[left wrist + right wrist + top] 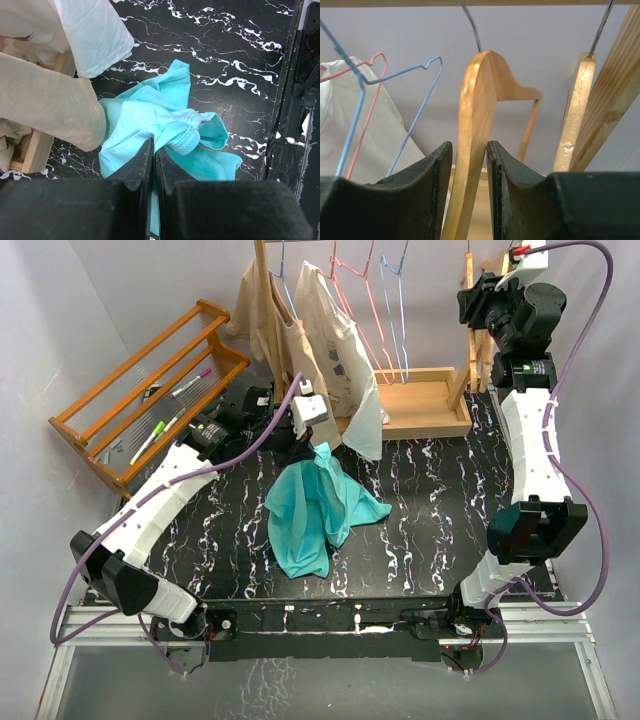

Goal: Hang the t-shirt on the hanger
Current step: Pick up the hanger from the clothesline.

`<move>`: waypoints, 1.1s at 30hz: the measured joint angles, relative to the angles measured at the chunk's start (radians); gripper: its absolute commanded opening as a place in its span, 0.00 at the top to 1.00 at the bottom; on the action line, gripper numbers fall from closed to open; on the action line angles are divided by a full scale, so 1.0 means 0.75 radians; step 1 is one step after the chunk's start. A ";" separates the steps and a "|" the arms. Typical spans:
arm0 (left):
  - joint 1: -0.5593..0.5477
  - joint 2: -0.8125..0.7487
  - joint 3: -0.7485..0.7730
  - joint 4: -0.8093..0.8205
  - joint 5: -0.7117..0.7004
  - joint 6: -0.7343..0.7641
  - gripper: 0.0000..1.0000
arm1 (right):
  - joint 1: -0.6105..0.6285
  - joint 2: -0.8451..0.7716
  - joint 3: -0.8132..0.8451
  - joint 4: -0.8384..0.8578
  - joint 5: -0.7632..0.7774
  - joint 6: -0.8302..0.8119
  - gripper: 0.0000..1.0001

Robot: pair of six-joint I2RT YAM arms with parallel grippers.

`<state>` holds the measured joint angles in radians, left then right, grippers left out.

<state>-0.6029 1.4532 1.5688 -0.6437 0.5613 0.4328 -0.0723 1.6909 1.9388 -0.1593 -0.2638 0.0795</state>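
Left gripper [153,146] pinches one t-shirt [145,117]; right gripper [469,146] straddles one hanger [479,85] (clamping unclear).

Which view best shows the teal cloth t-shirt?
Top external: the whole teal cloth t-shirt shows, crumpled. Left wrist shows only a bunch in the shut left gripper; right wrist shows none of it.

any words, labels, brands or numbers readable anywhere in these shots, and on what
No text here can be read.
Grey print on the cream hanging shirt: too small and blurred to read.
Marker pens on the wooden slatted rack: any labels too small to read.
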 measured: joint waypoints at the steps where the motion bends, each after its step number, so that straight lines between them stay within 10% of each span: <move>1: 0.000 0.000 0.000 -0.001 0.000 -0.001 1.00 | -0.002 0.000 0.007 -0.008 -0.007 -0.001 0.92; 14: 0.000 0.000 0.000 -0.001 -0.001 -0.008 1.00 | 0.004 -0.017 0.012 -0.045 -0.019 -0.044 0.92; 26: 0.000 0.000 0.000 0.001 0.002 -0.008 1.00 | 0.004 0.007 0.002 -0.038 -0.020 -0.072 0.65; 33: 0.000 0.000 -0.001 0.002 0.008 -0.007 1.00 | 0.004 0.058 -0.007 -0.066 -0.020 -0.072 0.66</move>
<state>-0.6029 1.4532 1.5684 -0.6422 0.5671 0.4274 -0.0692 1.7344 1.9335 -0.2085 -0.2790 0.0254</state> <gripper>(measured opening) 0.010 0.337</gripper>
